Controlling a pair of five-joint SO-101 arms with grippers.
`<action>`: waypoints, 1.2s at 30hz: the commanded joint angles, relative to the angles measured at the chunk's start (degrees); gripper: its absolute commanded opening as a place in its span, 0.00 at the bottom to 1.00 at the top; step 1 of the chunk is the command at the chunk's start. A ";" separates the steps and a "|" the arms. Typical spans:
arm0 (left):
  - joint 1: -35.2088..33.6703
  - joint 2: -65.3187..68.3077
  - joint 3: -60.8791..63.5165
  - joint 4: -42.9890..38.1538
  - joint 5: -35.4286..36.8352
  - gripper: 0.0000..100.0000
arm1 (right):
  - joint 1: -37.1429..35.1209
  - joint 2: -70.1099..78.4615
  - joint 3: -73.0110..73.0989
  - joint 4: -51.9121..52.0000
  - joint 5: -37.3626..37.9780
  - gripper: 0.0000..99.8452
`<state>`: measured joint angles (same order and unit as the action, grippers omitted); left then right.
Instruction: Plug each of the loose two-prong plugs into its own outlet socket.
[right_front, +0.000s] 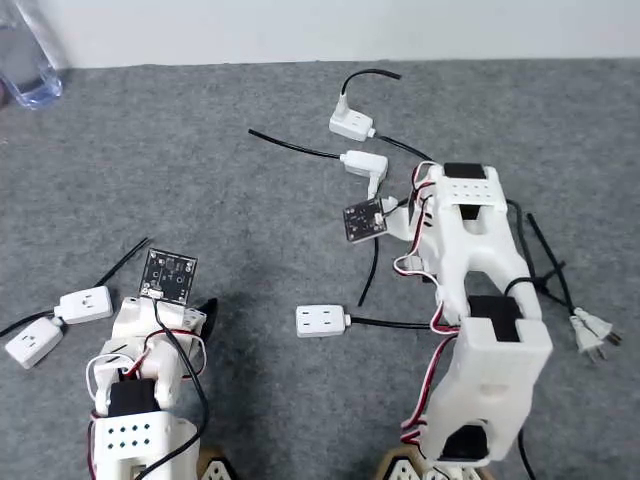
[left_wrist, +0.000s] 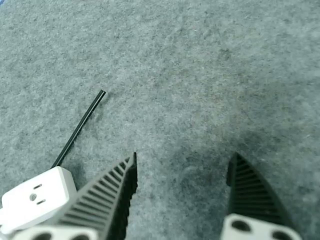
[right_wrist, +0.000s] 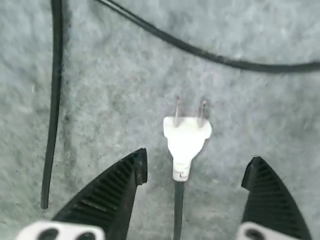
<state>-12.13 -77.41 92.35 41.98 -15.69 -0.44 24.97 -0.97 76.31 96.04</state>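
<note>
Pick-up step, by my reading: the right gripper (right_wrist: 197, 160) hovers, jaws spread wide, either side of a white two-prong plug (right_wrist: 186, 137) lying flat on grey felt (right_wrist: 115, 75), untouched. Next it needs lowering and closing on the plug's body, clear of the prongs. The left gripper (left_wrist: 184, 156), also apart, hangs beside an outlet socket (left_wrist: 35, 197).

The desk (right_front: 250, 340) is mottled grey, flecked lighter and darker. The right hand (right_wrist: 198, 160) has black fingers (right_wrist: 110, 190) with fine ribbed ridges; between them lies a white plug (right_wrist: 186, 137) with dull silver prongs and a black cord (right_wrist: 177, 210). The left hand (left_wrist: 184, 157) has the same black ribbing on white bases; beside one finger is a white socket (left_wrist: 35, 197), and ahead of it a glossy black cable (left_wrist: 80, 127). The right arm (right_front: 480, 290) and the left arm (right_front: 140, 420) are white with black blocks and red-and-white wiring.
</note>
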 joint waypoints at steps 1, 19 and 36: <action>0.53 -0.70 -0.13 -1.49 -0.53 0.28 | -0.22 -0.13 -1.76 0.66 0.62 0.31; 0.53 -0.70 -0.13 -1.58 -0.53 0.28 | -2.33 1.45 -1.76 0.75 0.62 0.24; 0.53 -0.70 -0.13 -1.58 -0.53 0.28 | -2.51 4.53 -1.67 0.75 3.60 0.16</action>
<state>-12.13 -77.41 92.35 41.98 -15.69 -1.76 28.40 -2.11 76.31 98.24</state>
